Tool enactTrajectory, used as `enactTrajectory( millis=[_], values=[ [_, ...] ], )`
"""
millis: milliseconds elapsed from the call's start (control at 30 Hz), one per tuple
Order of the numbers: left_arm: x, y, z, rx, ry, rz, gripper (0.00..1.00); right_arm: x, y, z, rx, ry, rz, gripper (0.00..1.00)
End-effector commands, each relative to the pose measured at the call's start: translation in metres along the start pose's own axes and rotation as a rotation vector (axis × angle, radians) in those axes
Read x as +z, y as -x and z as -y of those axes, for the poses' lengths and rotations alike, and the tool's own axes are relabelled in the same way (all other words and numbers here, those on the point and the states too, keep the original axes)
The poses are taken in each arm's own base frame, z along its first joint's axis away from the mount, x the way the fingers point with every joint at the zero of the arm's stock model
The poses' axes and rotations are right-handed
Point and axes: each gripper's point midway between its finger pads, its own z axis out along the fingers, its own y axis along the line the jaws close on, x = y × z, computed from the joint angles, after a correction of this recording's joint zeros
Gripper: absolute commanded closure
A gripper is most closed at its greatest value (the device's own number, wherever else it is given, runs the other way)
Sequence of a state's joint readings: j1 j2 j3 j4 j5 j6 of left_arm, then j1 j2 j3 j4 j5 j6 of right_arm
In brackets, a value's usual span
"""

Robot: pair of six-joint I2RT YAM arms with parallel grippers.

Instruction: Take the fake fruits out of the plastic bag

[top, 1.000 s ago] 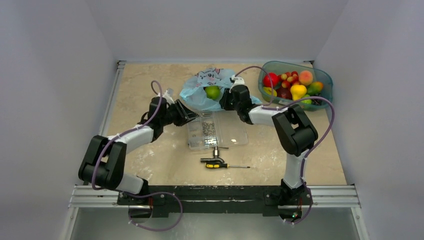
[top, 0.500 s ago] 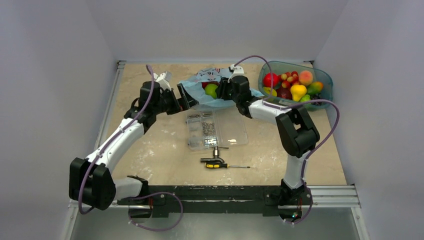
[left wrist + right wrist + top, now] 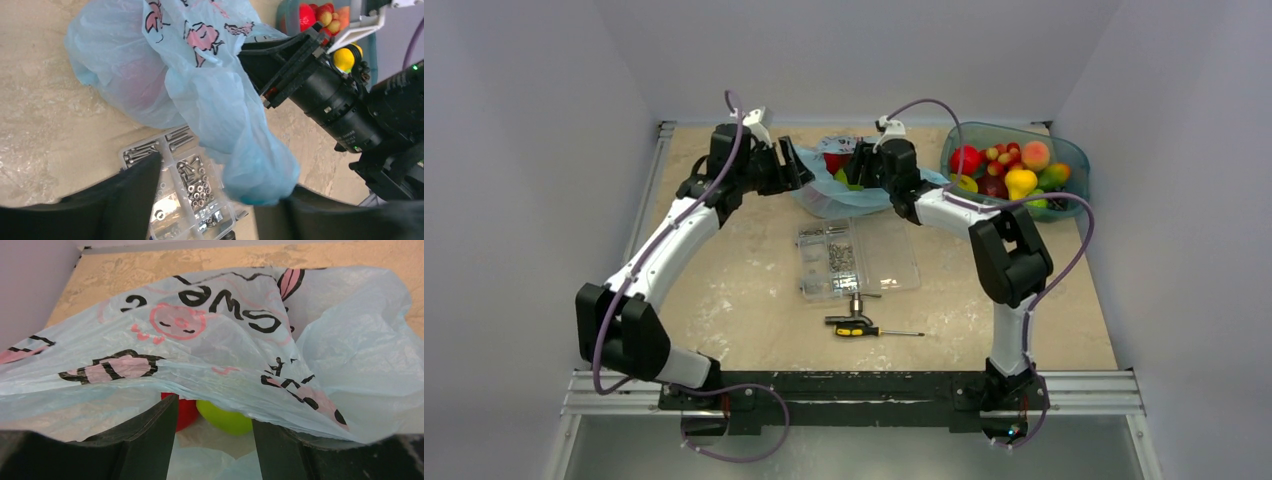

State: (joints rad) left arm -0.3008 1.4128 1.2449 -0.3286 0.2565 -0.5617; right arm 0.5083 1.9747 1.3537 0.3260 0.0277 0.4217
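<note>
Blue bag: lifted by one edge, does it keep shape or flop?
Likely floppy: the bag is thin, crinkled film, draped and sagging. Probably light, but the apple and red fruit inside would shift its weight. Round and glossy, they may roll out if the mouth tips.

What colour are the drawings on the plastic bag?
Pink and black, printed on the light blue plastic bag. The right wrist view shows them best.

Thin, crinkly, translucent plastic bag [image 3: 220,355]; smooth glossy plastic green apple [image 3: 227,421]; matt stone-look table [image 3: 744,292].
</note>
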Motion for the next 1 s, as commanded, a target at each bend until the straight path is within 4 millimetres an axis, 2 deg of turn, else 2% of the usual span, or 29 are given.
enactTrajectory(
  millis=[0, 67, 100, 133, 167, 267, 467, 667, 933, 967],
  values=[
    [0.012, 0.000, -0.015, 0.070, 0.030, -0.050, 0.49, 0.003, 0.014, -0.007, 0.019, 0.025, 0.018, 0.45],
    [0.013, -0.002, -0.019, 0.096, 0.024, -0.070, 0.70, 0.004, 0.011, -0.006, 0.022, 0.020, 0.010, 0.46],
    [0.012, -0.004, -0.023, 0.107, 0.033, -0.077, 0.89, 0.005, 0.009, -0.005, 0.023, 0.019, 0.007, 0.46],
    [0.011, -0.009, -0.027, 0.112, 0.045, -0.090, 0.98, 0.006, 0.008, -0.004, 0.024, 0.013, 0.005, 0.46],
    [0.010, -0.011, -0.029, 0.116, 0.048, -0.090, 1.00, 0.008, 0.005, -0.001, 0.024, 0.003, 0.000, 0.46],
    [0.004, -0.029, -0.025, 0.119, 0.006, -0.138, 1.00, 0.013, -0.001, 0.002, 0.027, -0.012, -0.017, 0.45],
    [-0.009, -0.040, 0.006, 0.210, -0.089, -0.220, 1.00, 0.023, -0.008, 0.006, 0.039, -0.028, -0.036, 0.37],
    [-0.003, -0.053, 0.015, 0.187, -0.165, -0.319, 1.00, 0.027, -0.017, 0.016, 0.055, -0.079, -0.054, 0.28],
    [0.000, -0.058, 0.021, 0.152, -0.201, -0.338, 1.00, 0.033, -0.026, 0.024, 0.028, -0.107, -0.074, 0.17],
    [0.001, -0.059, 0.021, 0.147, -0.204, -0.344, 1.00, 0.036, -0.021, 0.042, 0.036, -0.137, -0.072, 0.17]
  ],
)
